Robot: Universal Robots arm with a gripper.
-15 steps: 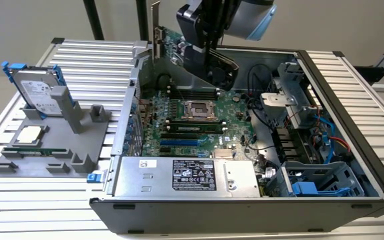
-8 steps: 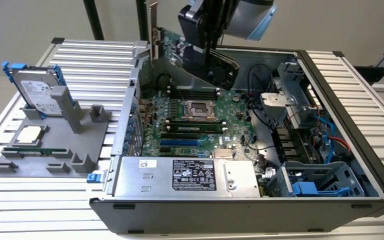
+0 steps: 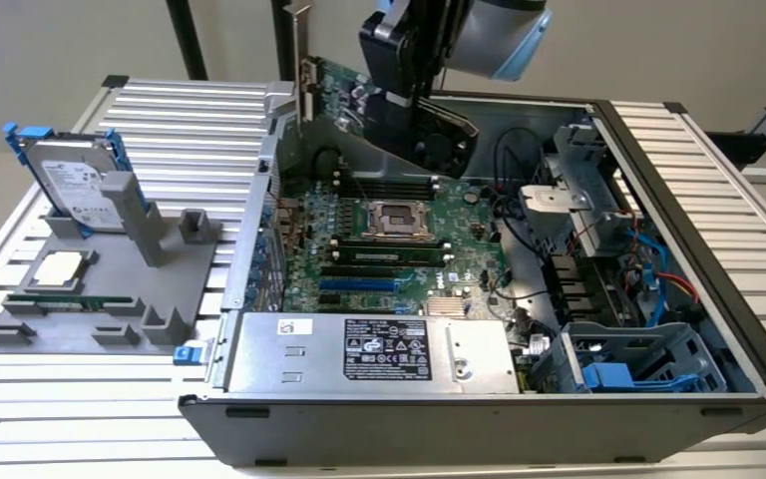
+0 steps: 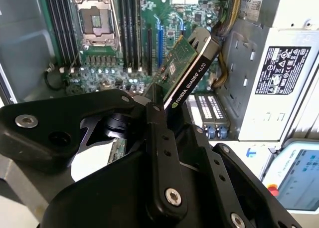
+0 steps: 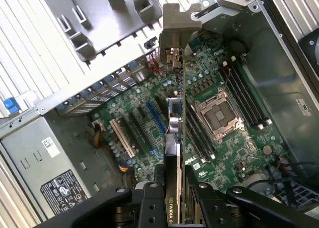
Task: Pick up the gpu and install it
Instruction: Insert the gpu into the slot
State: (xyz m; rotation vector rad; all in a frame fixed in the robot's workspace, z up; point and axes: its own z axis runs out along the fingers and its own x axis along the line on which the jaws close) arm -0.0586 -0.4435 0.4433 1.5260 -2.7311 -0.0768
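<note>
While the gripper (image 4: 162,106) clamps the gpu (image 4: 187,58) (green face showing), card over the motherboard (image 4: 99,71), open case (image 3: 490,429) below.

the pincer (image 5: 173,188) grips the gpu (image 5: 175,118) edge-on, held above the green motherboard (image 5: 199,83).

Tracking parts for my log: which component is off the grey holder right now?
The gpu, gripped by the hand above the open case; the hard drive, processor and memory stick sit on the holder.
</note>
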